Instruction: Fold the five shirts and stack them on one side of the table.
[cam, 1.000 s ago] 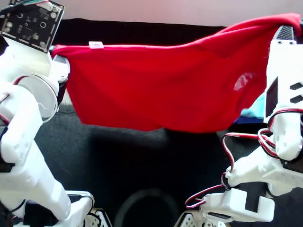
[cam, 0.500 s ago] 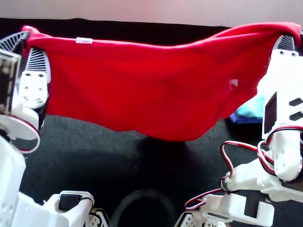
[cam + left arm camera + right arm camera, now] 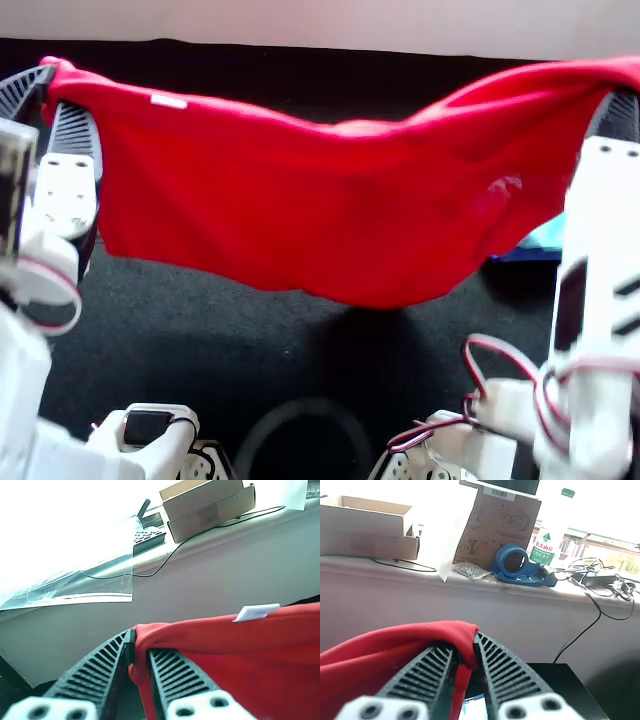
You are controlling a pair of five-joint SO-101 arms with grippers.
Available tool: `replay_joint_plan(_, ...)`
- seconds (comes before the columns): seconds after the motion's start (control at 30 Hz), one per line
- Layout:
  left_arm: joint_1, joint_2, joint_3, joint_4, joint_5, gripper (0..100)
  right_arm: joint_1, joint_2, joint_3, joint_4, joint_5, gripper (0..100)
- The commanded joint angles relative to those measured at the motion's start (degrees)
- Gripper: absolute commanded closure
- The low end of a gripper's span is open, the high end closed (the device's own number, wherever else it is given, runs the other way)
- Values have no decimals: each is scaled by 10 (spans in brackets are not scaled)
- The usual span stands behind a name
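I have the red shirt (image 3: 330, 210) strung in the air over the black tabletop (image 3: 200, 340), spanning from its left edge to its right edge and sagging in the middle. My left gripper (image 3: 136, 639) pinches one upper corner, fingers narrow on the cloth. My right gripper (image 3: 465, 647) clamps the other corner likewise. A pale blue cloth (image 3: 545, 238) lies by the right edge.

We count one red fabric shirt (image 3: 330, 210) and two ribbed black grippers, the left gripper (image 3: 140, 645) and the right gripper (image 3: 465, 645). We also count one light-blue cloth (image 3: 546, 238), one blue tape dispenser (image 3: 520, 569) and one clear plastic bottle (image 3: 547, 539).
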Motion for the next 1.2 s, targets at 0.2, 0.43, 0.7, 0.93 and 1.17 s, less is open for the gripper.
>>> replay_joint_plan(0.2,-5,-64,-7,-8,0,990,-3,-104,51,4,4,992)
replay_joint_plan(0.43,-5,-67,-7,0,0,990,-3,-140,66,-11,7,992)
replay_joint_plan(0.7,-5,-67,-8,27,0,990,-2,-151,66,-37,7,992)
replay_joint_plan(0.93,-5,-67,-7,28,0,990,-2,-152,63,-22,7,992)
replay_joint_plan(1.17,-5,-67,-8,75,0,990,-2,-173,66,-7,7,992)
